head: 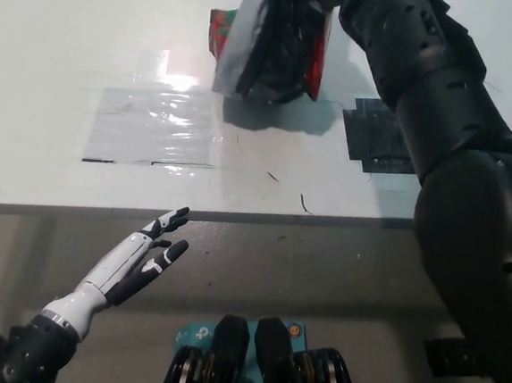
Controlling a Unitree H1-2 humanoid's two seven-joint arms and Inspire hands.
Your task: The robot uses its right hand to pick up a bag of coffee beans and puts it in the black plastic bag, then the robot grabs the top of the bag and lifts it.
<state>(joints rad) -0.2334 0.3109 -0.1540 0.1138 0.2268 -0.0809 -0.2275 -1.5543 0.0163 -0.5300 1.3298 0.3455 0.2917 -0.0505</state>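
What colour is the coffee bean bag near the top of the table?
Red, with some green showing at its left edge, on the coffee bean bag in the head view.

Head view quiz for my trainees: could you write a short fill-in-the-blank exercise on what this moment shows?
1. The coffee bean bag is held at the top of the picture by the robot's ____ hand.
2. The white left hand rests below the table's near edge with its fingers ____.
3. The clear tape patch lies flat on the ____ table.
4. The dark patch lies on the table beside the ____ right arm.

Missing words: right; apart; white; black
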